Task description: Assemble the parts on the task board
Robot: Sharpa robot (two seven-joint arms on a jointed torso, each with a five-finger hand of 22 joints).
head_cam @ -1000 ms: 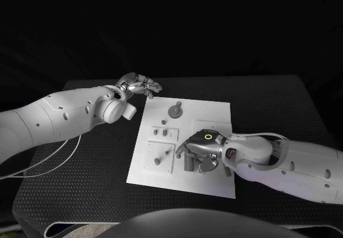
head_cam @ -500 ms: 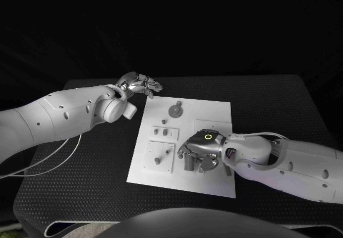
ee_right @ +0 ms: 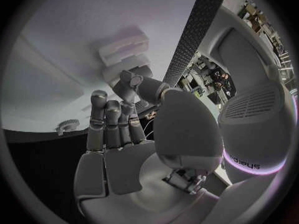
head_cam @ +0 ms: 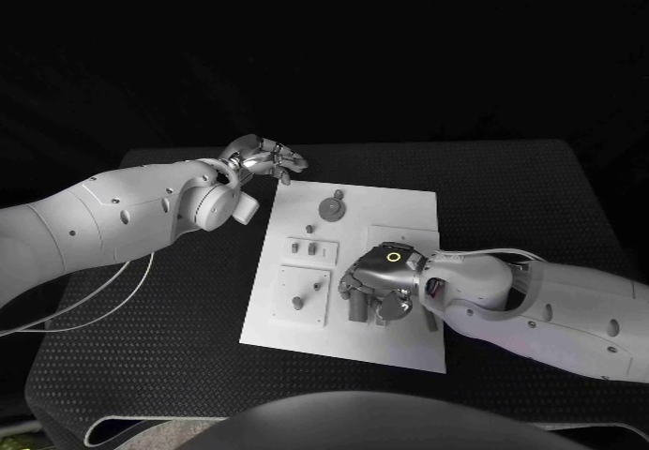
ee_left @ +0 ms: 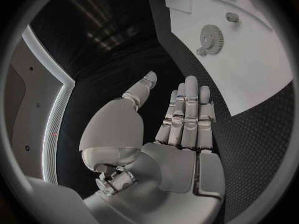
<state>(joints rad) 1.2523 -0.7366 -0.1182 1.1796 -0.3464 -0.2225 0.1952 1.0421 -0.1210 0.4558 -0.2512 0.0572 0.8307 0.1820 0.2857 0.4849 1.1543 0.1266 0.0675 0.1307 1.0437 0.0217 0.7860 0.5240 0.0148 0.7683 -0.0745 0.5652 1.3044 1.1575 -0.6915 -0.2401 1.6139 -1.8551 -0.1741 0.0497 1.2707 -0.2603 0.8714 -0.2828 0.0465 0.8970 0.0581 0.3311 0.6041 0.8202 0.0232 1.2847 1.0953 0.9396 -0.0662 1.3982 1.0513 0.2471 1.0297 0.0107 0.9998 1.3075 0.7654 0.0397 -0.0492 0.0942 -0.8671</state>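
My right hand (head_cam: 380, 281) hung low over the near middle of the task board (head_cam: 403, 208), fingers (ee_right: 111, 118) held side by side and reaching toward a dark part (head_cam: 358, 310) lying under them. From the head view I could not tell whether I was pinching it or only touching it. My left hand (head_cam: 265, 157) waited off the board's far left corner above the bench (head_cam: 541, 187), fingers (ee_left: 187, 109) straight and close together, holding nothing. The gear (head_cam: 331, 207) sat near the far edge of the board, and small pegs (head_cam: 297, 303) stood on the left side. I judged the main risk to be my palm blocking the head view of the part: if my hold was shallow, the part could tip or slide as I lifted, or I might knock the neighbouring pieces.
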